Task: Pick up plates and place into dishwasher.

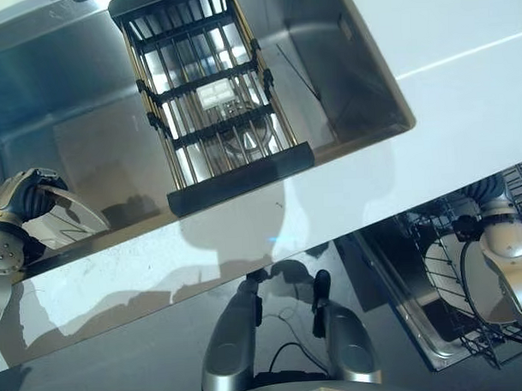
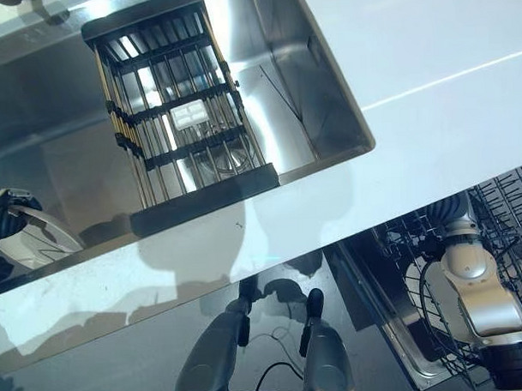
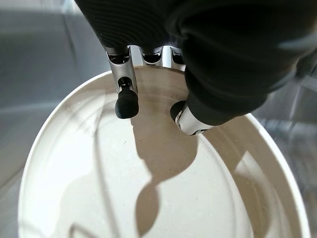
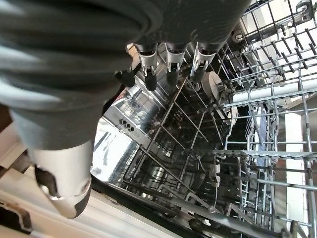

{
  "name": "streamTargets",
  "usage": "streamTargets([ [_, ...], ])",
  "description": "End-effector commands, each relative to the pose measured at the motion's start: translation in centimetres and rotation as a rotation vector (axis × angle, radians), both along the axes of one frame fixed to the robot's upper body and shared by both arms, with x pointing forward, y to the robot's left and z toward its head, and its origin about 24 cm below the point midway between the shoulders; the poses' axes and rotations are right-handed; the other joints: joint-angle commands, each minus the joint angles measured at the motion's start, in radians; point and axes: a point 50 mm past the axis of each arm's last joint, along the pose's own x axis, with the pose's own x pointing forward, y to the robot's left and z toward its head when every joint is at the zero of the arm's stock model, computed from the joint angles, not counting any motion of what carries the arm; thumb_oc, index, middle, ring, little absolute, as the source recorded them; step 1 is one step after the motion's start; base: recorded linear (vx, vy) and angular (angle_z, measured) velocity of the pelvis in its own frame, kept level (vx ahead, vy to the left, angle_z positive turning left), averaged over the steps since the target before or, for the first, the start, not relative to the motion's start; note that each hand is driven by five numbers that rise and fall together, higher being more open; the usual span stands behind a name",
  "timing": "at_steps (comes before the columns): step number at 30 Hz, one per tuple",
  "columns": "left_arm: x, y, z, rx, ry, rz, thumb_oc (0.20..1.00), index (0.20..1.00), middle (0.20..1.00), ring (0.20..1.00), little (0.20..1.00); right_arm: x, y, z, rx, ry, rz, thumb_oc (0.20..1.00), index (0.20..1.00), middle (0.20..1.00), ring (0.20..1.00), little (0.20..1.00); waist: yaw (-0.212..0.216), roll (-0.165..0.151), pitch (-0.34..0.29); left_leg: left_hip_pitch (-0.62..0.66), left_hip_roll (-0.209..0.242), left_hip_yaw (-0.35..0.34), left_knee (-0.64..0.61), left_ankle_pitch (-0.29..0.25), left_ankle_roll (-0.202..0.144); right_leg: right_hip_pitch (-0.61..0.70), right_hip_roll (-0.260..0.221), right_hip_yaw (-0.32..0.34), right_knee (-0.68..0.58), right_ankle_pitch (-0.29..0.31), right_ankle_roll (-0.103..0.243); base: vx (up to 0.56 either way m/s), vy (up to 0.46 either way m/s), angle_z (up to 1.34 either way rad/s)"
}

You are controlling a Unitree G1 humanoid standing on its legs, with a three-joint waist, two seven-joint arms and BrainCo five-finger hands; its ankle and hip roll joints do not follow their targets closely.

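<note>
Round white plate (image 3: 163,198) at lower left of frame, inside steel sink (image 1: 86,107), pinched by left hand (image 1: 13,223) fingers (image 3: 125,101); not yet loaded. Right hand (image 4: 168,54), fingers relaxed and empty, over wire dishwasher rack (image 4: 267,99) at lower right.

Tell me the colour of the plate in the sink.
White, plain; the plate shows best in the left wrist view.

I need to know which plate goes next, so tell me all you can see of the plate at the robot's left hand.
The plate is round, plain white and looks ceramic, with a raised rim and a shallow, empty well crossed by shadows. It sits tilted in the steel sink, at its left end. The left hand is at its upper rim, dark fingertips over its face; it grips the plate.
</note>
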Motion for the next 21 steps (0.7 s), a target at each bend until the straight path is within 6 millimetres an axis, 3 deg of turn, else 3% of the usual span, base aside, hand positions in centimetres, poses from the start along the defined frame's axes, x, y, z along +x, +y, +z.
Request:
streamTargets([
  [1, -1.5, 1.0, 2.6, 0.099, -0.215, 0.062, 0.2, 0.2, 0.2, 0.2, 0.2, -0.4, 0.8, 3.6, -0.102, -0.166, 0.04, 1.0, 1.0, 1.0, 1.0, 1.0, 0.016, -0.008, -0.147, 0.075, 0.024, -0.017, -0.039, -0.027, -0.011, -0.028, -0.014, -0.003, 0.038, 0.04, -0.002, -0.01, -0.069, 0.0],
  [14, -3.9, -1.2, 4.5, 0.156, -0.55, 0.001, 0.2, 0.2, 0.2, 0.2, 0.2, -1.5, 1.2, 1.8, -0.031, -0.196, 0.01, 1.0, 1.0, 1.0, 1.0, 1.0, 0.03, -0.024, -0.288, 0.141, 0.06, -0.029, -0.106, -0.004, -0.04, 0.051, 0.014, -0.017, -0.027, 0.04, -0.013, -0.03, -0.11, 0.02],
  [21, -5.1, -2.0, 5.2, 0.162, -0.67, -0.024, 0.2, 0.2, 0.2, 0.2, 0.2, -2.8, -0.4, 2.1, -0.015, -0.29, -0.124, 1.0, 1.0, 1.0, 1.0, 1.0, 0.014, -0.022, -0.369, 0.174, 0.084, -0.023, -0.145, 0.012, -0.06, 0.087, 0.035, -0.004, -0.066, 0.043, -0.018, -0.07, -0.117, -0.03],
])
